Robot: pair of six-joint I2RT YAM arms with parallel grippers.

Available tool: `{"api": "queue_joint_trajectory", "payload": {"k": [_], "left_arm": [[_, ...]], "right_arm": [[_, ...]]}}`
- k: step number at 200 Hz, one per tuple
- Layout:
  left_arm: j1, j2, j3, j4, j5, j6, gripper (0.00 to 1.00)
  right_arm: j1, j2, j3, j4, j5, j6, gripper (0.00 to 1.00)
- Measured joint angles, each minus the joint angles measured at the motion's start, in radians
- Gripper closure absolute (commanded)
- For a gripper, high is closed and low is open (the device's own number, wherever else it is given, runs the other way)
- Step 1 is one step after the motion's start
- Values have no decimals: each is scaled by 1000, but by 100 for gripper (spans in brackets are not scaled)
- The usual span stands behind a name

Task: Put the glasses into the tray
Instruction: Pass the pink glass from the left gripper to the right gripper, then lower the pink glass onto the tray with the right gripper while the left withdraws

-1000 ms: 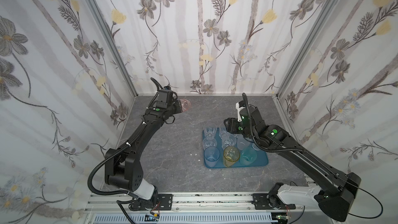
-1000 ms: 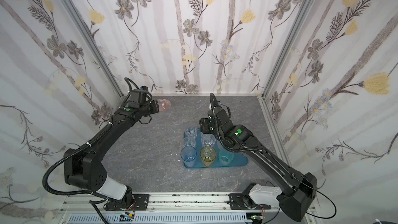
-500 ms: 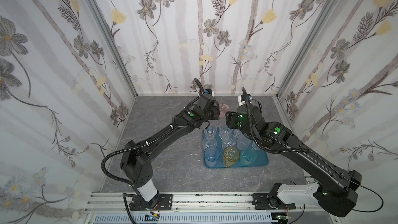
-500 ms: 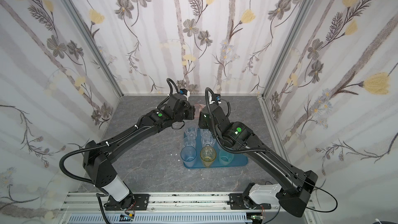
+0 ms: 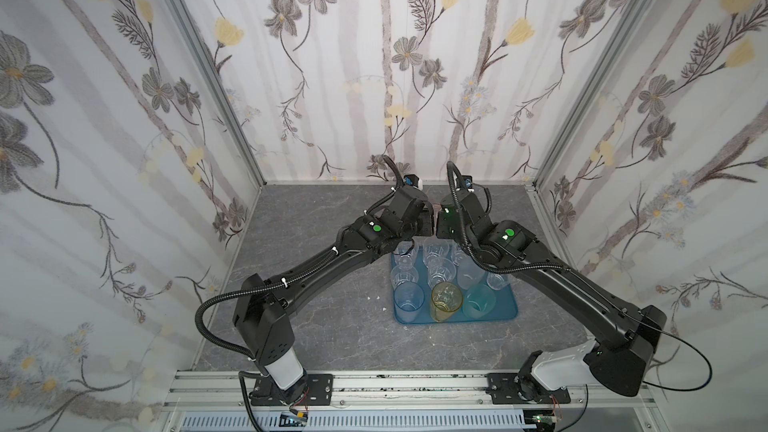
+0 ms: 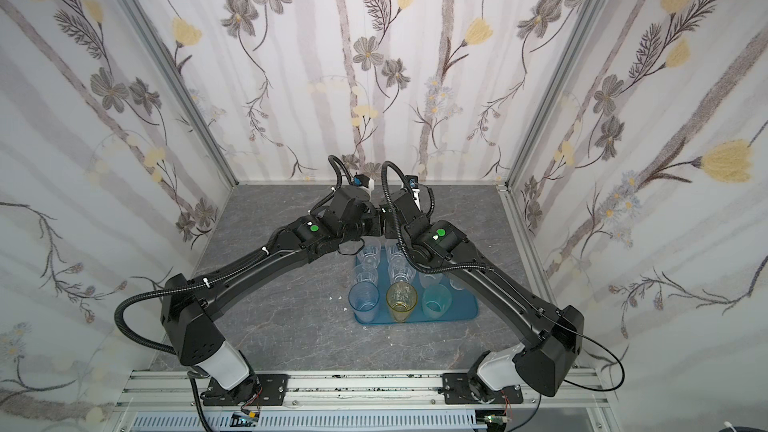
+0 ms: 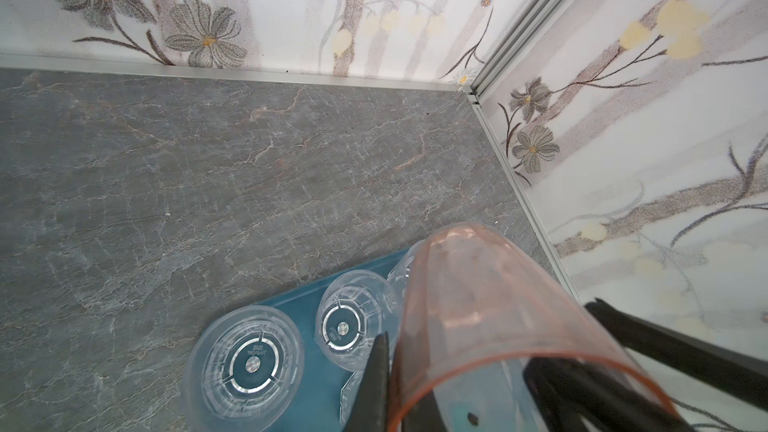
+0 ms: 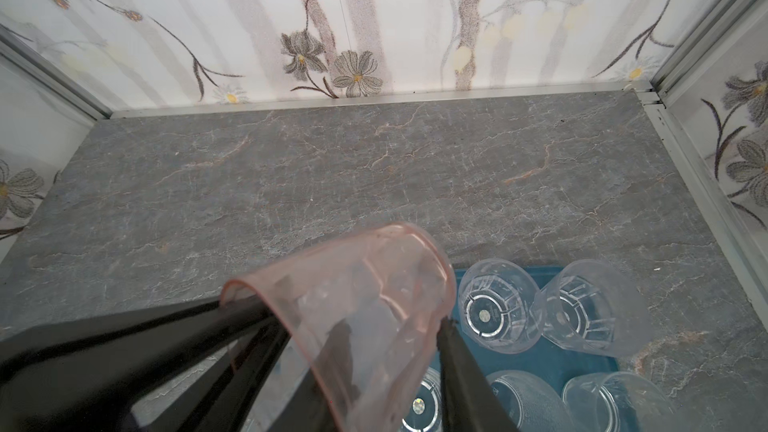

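A smooth, thin-walled pink glass [image 7: 490,313] hangs over the far edge of the glossy blue tray [image 7: 291,297], where ribbed clear glasses [image 7: 245,363] stand upright. Embossed lettering on one clear base is too small to read. The pink glass lies tilted, mouth toward the left gripper [image 7: 399,371], clamped on its wall, base toward the right gripper [image 8: 395,330], touching it; whether that one grips cannot be told.

The pink glass [image 7: 498,317] runs off the edge in both wrist views. One finger of the right claw [image 8: 392,324] shows only as a dark smear through that glass, so its grip cannot be judged. In both top views the arms hide this glass and the far edge of the blue tray [image 5: 505,313].
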Motion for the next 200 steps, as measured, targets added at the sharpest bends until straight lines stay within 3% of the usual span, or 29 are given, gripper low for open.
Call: {"api": "queue_joint_trajectory", "payload": {"k": [38, 78, 159, 200], "left_arm": [[-14, -1, -3, -29, -42, -18, 100], [-39, 1, 9, -48, -40, -29, 87], [-66, -71, 26, -34, 99, -27, 48], [-57, -170, -65, 8, 73, 45, 39]], "right_arm": [[-5, 41, 10, -9, -5, -39, 83], [-21, 45, 9, -53, 7, -48, 92], [-92, -15, -46, -58, 16, -20, 96], [-181, -175, -99, -146, -10, -19, 96]]}}
